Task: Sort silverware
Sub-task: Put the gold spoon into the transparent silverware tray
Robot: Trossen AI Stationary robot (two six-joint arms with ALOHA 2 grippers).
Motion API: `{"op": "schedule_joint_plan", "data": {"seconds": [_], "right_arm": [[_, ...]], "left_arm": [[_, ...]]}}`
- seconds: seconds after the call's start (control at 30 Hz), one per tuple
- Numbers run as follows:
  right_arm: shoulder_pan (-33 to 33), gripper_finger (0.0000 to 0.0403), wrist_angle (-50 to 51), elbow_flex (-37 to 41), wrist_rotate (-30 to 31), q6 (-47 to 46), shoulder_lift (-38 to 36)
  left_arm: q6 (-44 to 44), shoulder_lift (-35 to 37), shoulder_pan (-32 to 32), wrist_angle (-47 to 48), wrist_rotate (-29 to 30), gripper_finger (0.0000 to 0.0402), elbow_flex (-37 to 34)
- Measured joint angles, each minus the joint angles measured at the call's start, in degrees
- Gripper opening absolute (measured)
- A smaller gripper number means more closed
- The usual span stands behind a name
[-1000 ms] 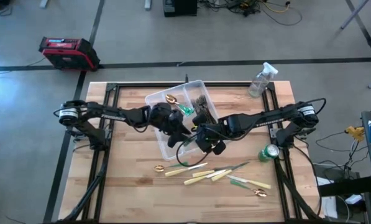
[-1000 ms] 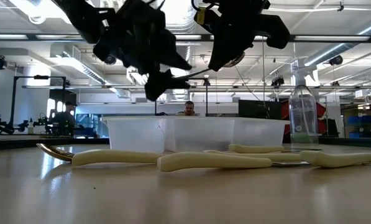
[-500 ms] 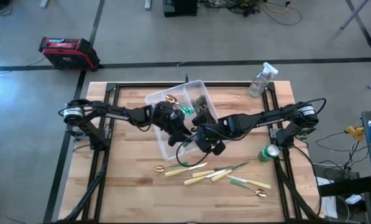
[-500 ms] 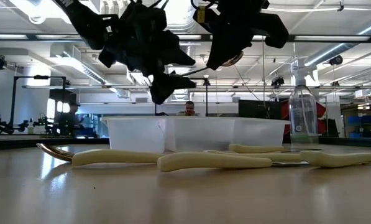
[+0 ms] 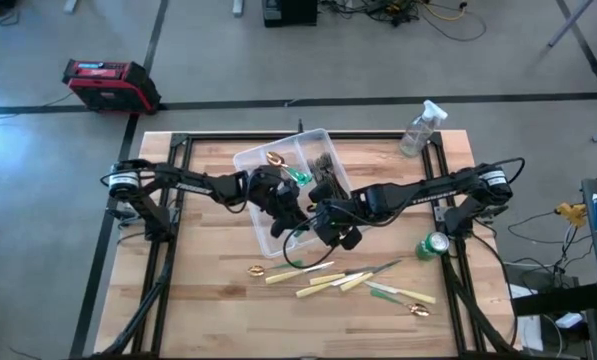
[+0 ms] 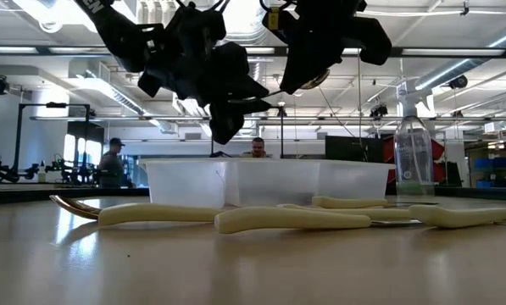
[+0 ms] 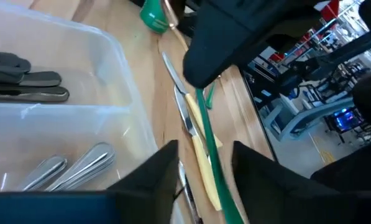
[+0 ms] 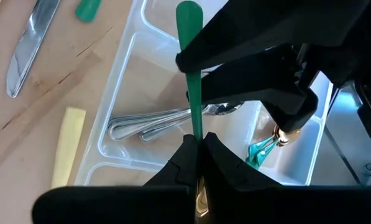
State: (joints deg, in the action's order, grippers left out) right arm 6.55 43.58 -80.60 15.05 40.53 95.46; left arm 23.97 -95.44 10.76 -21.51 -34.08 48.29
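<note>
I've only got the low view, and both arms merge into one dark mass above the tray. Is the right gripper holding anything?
Observer: Yes. The right gripper is shut on a green-handled piece.
Operator: And the left one?
Observer: The left gripper is open, straddling that same green handle.
Operator: Anything in the tray?
Observer: Silver spoons lie in one compartment of the tray, dark pieces in another.

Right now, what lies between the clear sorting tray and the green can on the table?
In the high view, the right gripper, shut on a green-handled piece, hangs over the clear tray, and its arm reaches out toward the green can.
</note>
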Motion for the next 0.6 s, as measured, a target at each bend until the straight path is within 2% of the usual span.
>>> {"op": "schedule_joint_plan", "data": {"seconds": [0.1, 0.17, 0.43, 0.6], "right_arm": [[0.0, 0.0, -0.3, 0.0, 0.0, 0.0, 0.0], [0.1, 0.0, -0.5, 0.0, -0.1, 0.0, 0.0], [0.3, 0.0004, -1.2, 0.0, 0.0, -3.1, -0.1], [0.6, 0.0054, -1.6, -0.9, 0.3, -9.9, -0.4]], "left_arm": [[-0.9, 0.0, -0.3, 0.1, -0.3, 0.0036, 0.0], [-0.9, 0.0, -0.3, 0.3, -0.3, 0.0012, 0.0], [-3.6, 1.7, -0.4, 2.6, 1.5, 0.0002, 0.0], [-7.0, 6.0, -0.2, 6.5, 5.5, 0.0001, -0.1]]}}
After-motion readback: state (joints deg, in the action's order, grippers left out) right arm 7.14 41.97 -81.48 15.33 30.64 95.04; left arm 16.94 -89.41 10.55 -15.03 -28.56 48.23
